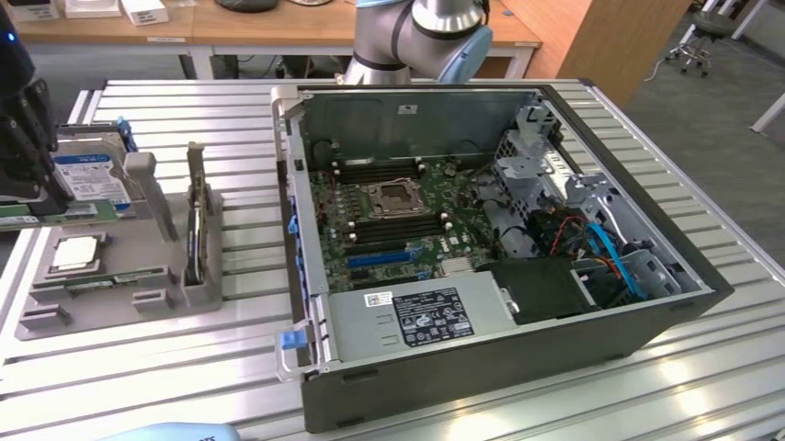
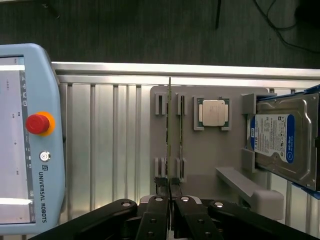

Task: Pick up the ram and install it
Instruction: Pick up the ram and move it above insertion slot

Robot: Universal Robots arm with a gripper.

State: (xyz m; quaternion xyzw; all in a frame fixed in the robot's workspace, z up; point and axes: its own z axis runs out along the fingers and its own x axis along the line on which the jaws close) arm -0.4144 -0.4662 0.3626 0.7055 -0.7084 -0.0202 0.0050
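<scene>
The ram [image 2: 169, 130] is a thin green stick seen edge-on, reaching out from the fingertips over the grey holder tray [image 2: 210, 155]. My gripper [image 2: 170, 186] is shut on its middle. In the exterior view the gripper [image 1: 35, 202] hangs at the far left above the tray [image 1: 147, 248]. There the ram [image 1: 80, 212] shows as a green strip held level, lifted clear in front of the hard drive. A second green stick [image 2: 181, 125] lies in the neighbouring slot of the tray.
The tray also carries a silver processor chip [image 2: 212, 112] and a hard drive [image 2: 282, 142] with a blue-white label. An open computer case [image 1: 491, 239] with its motherboard [image 1: 392, 211] stands to the exterior view's right. A teach pendant [image 2: 30, 140] lies on the slatted table.
</scene>
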